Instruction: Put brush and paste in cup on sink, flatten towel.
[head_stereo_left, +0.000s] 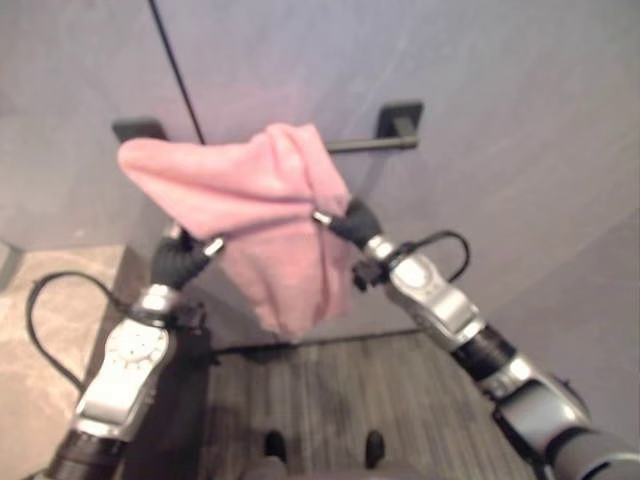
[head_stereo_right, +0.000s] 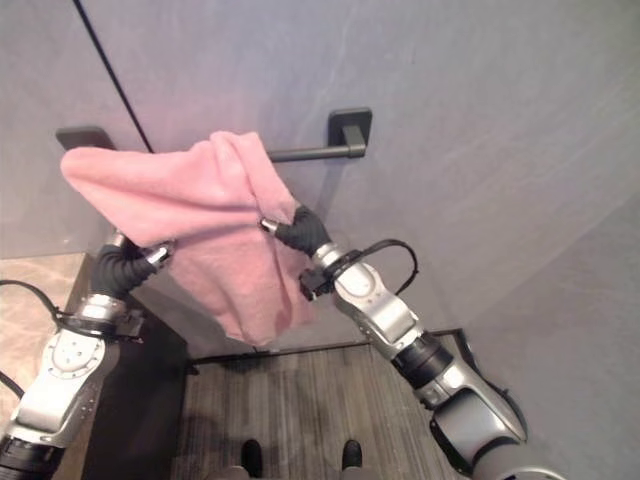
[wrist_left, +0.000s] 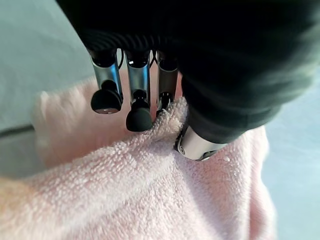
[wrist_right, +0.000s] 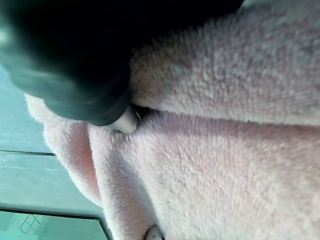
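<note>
Pink towel (head_stereo_right: 190, 215) bunched on the wall rail (head_stereo_right: 310, 153); we're on the flatten step. Left robot hand (wrist_left: 137, 92) pinches its lower edge. Right robot hand (head_stereo_right: 295, 230) is buried in cloth, grip unreadable. Next: pull the ends apart along the rail.

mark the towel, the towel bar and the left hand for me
pink towel (head_stereo_right: 190, 200), right eye view: the bunched upper part on the bar.
towel bar (head_stereo_right: 310, 153), right eye view: bare rod right of the towel.
left hand (wrist_left: 137, 95), left wrist view: a finger against the cloth.

black wall rail (head_stereo_right: 310, 153) carries the bunched pink towel (head_stereo_right: 190, 200) draped over it.
</note>
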